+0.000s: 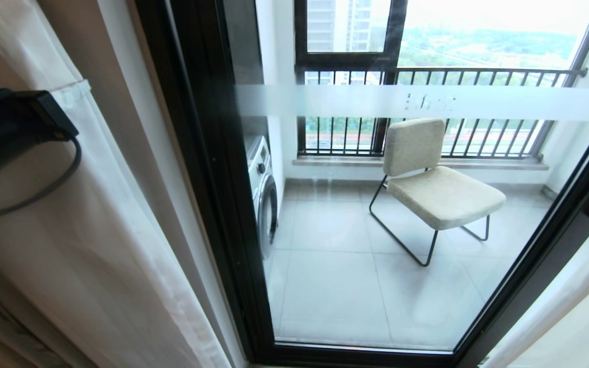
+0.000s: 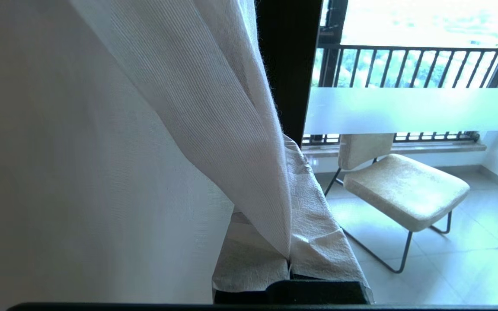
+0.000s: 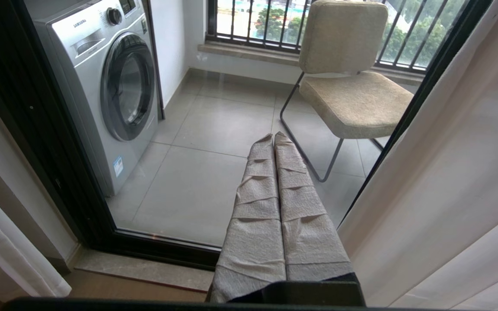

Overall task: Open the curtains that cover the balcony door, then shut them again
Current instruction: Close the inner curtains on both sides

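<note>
Left gripper (image 2: 290, 259): wrapped fingers (image 2: 318, 233) clamped together on a fold of the curtains (image 2: 214, 129), ribbed white fabric, gathered at the left of the balcony door (image 1: 386, 245), folds running floor-to-ceiling, slanted where pinched. Right gripper (image 3: 275, 142): fingers pressed together, empty, pointing at the door glass, whose frosted band (image 1: 427, 102) runs horizontally. Beyond: chair (image 1: 437, 189), washing machine (image 3: 102, 86).

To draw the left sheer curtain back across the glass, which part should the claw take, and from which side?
Its hemmed leading edge, approached from the glass side: that free vertical border faces the balcony door. The left claw is shut on a fold there.
</note>
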Motion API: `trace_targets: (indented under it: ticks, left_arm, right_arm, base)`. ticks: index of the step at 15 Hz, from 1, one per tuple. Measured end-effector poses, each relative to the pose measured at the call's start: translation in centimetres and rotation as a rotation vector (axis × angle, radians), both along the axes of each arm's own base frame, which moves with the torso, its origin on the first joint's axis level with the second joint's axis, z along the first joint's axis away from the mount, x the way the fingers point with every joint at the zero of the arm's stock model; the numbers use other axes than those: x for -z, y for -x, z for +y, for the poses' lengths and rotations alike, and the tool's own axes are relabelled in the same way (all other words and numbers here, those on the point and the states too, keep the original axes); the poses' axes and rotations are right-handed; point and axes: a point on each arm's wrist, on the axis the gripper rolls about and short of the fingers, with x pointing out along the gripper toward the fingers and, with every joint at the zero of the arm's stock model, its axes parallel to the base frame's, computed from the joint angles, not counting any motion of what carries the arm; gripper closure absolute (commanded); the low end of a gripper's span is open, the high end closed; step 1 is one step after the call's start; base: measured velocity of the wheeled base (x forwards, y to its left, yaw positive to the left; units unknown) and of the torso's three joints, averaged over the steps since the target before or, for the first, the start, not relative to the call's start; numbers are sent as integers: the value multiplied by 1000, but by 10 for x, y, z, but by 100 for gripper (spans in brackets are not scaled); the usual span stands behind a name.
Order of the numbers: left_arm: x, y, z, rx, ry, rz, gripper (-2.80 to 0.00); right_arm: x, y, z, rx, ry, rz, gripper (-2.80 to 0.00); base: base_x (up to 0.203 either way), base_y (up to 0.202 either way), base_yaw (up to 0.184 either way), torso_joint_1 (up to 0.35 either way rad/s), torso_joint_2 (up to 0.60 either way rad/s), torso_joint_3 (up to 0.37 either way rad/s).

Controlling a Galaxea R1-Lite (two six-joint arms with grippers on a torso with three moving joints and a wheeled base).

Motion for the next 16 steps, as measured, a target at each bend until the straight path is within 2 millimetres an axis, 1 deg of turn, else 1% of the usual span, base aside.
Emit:
trace_targets:
  ticks: [6,16]
  left_arm:
    - [-1,4,-11,47,-4,-3,0]
    - [0,5,-15,61,-1,-1,0]
  right_arm:
    - [0,0,0,0,0,0,0]
    - [0,0,0,0,0,0,0]
  base:
    - [0,0,0,0,0,0]
    - [0,0,0,0,0,0]
